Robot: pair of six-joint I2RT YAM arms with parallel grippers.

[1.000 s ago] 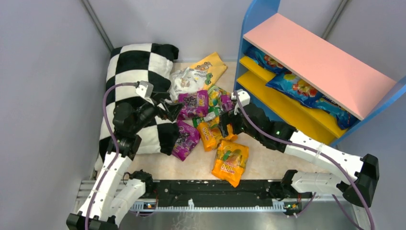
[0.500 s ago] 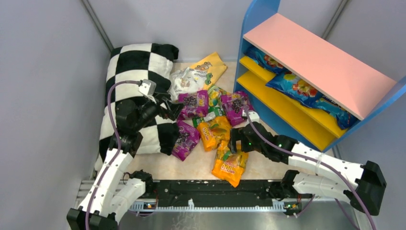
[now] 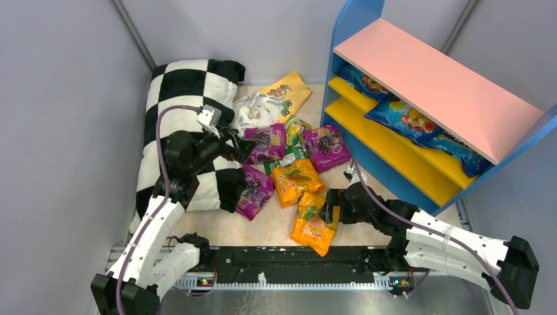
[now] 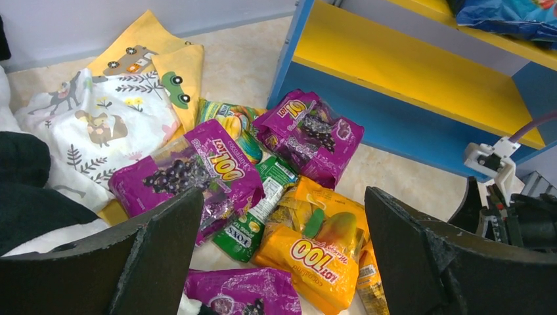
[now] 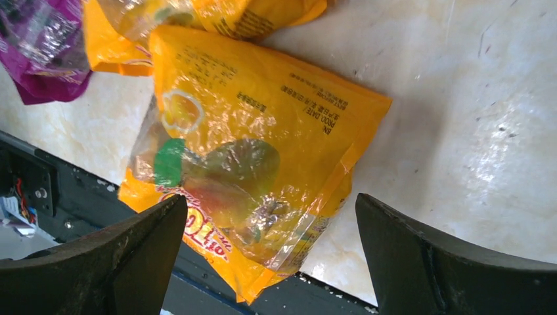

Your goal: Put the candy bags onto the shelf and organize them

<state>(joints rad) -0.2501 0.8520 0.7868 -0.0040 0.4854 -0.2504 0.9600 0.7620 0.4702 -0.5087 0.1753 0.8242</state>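
Note:
Several candy bags lie on the floor. These are the purple bags (image 3: 266,142) (image 3: 326,147) (image 3: 255,190), a green one (image 3: 291,156), and the orange bags (image 3: 299,180) (image 3: 316,223). Blue bags (image 3: 407,121) lie on the yellow boards of the shelf (image 3: 433,85). My right gripper (image 3: 326,210) is open and empty, low over the near orange bag (image 5: 256,151), with a finger on each side of it (image 5: 272,256). My left gripper (image 3: 240,149) is open and empty at the pillow's edge. It faces the pile (image 4: 282,256), with a purple bag (image 4: 190,174) and an orange bag (image 4: 322,246) ahead.
A black-and-white checkered pillow (image 3: 190,111) fills the left side under my left arm. A white and yellow printed cloth (image 3: 269,102) lies behind the pile. Grey walls close in the left and back. A black rail (image 3: 295,259) runs along the near edge.
My right gripper has drawn back from the pile by the shelf towards the near edge, over the near orange bag, uncovering a purple bag. My left gripper has shifted slightly right.

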